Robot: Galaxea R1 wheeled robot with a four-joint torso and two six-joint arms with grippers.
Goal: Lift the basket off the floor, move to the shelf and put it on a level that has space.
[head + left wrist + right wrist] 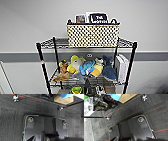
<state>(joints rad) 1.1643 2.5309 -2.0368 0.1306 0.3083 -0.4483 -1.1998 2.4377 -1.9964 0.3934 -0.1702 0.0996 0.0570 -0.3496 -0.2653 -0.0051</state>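
Claws unseen, basket upright on shelf top, long axis crosswise

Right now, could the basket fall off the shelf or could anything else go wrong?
Maybe. The basket sits on the top level of the shelf, which has caster wheels, so a bump might roll the rack and shake it. Cards and pictures poke above the basket's rim and could tip out. The plush toys crowd the tier below and might slide off.

Head faces shelf; wrists face carpet.
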